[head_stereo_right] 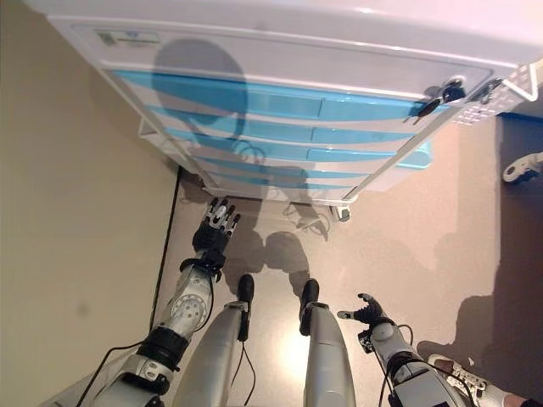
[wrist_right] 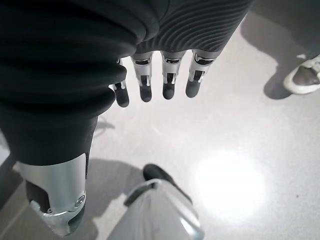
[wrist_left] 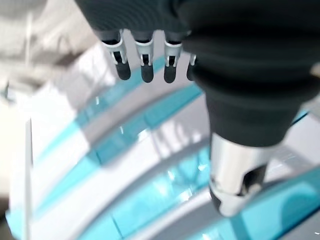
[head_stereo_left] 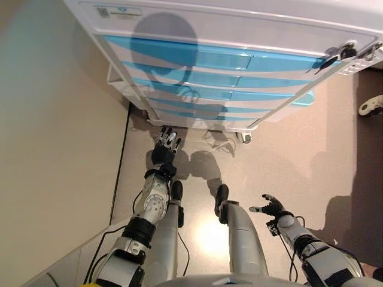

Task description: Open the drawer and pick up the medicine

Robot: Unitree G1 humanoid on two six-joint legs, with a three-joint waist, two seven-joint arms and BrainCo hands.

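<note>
Translucent blue drawer fronts stack in a white plastic cabinet on castors, each front flush with the frame and all seemingly closed, though the lowest ones are hard to read in shadow. No medicine shows in any view. The left hand is raised toward the lower drawers, fingers straight and spread, holding nothing and apart from the cabinet. The right hand hangs low over the pale floor, well away from the cabinet, fingers relaxed and empty. A person's white shoe stands on the floor nearby.
</note>
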